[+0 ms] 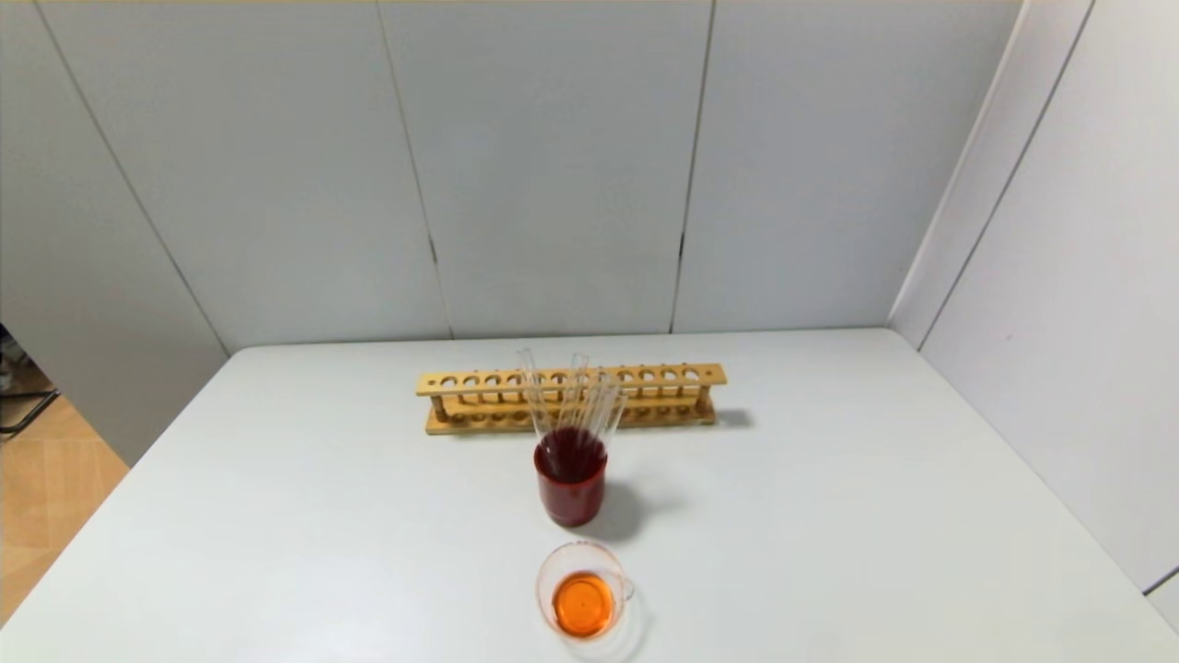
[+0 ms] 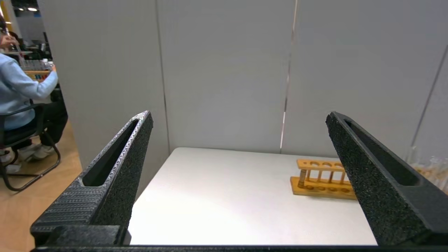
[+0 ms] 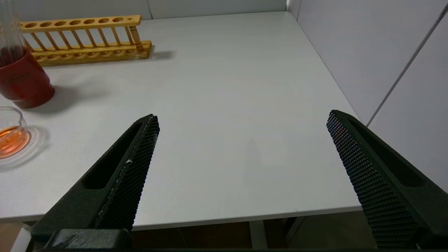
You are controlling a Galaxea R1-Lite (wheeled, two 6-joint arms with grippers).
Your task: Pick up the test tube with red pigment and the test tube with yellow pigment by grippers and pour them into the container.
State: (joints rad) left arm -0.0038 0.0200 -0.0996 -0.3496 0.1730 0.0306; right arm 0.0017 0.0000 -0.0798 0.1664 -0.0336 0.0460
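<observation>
The left gripper point(image 2: 238, 115) stood with its two black fingers point(image 2: 115, 168) spread wide and nothing between them, at the near left edge of the white table point(image 2: 224, 196). The right gripper point(image 3: 241, 117) was likewise spread wide and empty, at the table's near right edge; neither gripper appeared in the head view. In that view the container point(image 1: 584, 591), a clear beaker holding orange liquid, sat at lower centre, near the table's front edge. Just above it in the frame stood a dark red cup point(image 1: 571, 493) with several clear test tubes point(image 1: 576, 405) leaning in it; whether the red-tipped or yellow-tipped tube was among them could not be told. Behind the cup, at mid-frame, lay a wooden rack point(image 1: 571, 398), its visible holes unfilled. At the upper left of the left wrist view, a seated person point(image 2: 21, 91) in light blue showed beyond the wall panel.
</observation>
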